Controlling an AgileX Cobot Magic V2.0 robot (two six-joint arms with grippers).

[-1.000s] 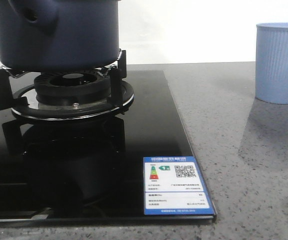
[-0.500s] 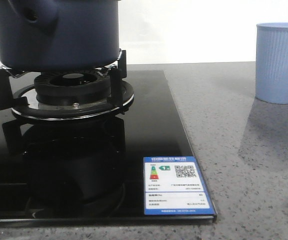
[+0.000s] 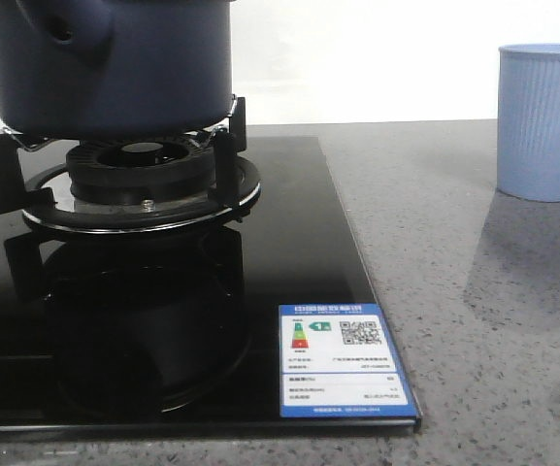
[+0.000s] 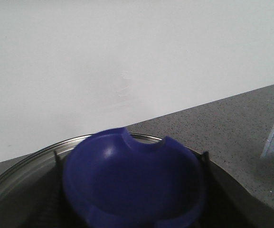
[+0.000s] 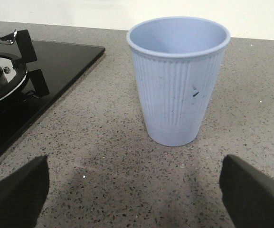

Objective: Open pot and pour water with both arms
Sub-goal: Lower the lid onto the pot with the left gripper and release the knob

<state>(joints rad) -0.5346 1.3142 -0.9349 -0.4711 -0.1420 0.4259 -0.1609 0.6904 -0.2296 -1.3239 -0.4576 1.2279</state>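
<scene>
The dark navy-blue pot [image 3: 115, 68] stands on the gas burner [image 3: 144, 165] at the far left; its top is cut off in the front view. In the left wrist view a blue bowl-shaped lid knob [image 4: 132, 185] sits on a lid with a metal rim [image 4: 23, 161]. My left gripper [image 4: 131, 156] stands astride the knob, its dark fingers tight against both sides. My right gripper [image 5: 134, 190] is open and empty low over the counter, just short of the pale blue ribbed cup [image 5: 177, 80], which is upright at the right [image 3: 543, 121]. Neither gripper shows in the front view.
A black glass cooktop [image 3: 289, 243] with an energy label [image 3: 343, 359] covers the left part of the speckled grey counter [image 3: 474, 320]. Its edge also shows in the right wrist view [image 5: 56, 61]. A white wall runs behind.
Pot and cup stay in place. Only the dark reflection in the glass cooktop under the burner has shifted and grown a little.
</scene>
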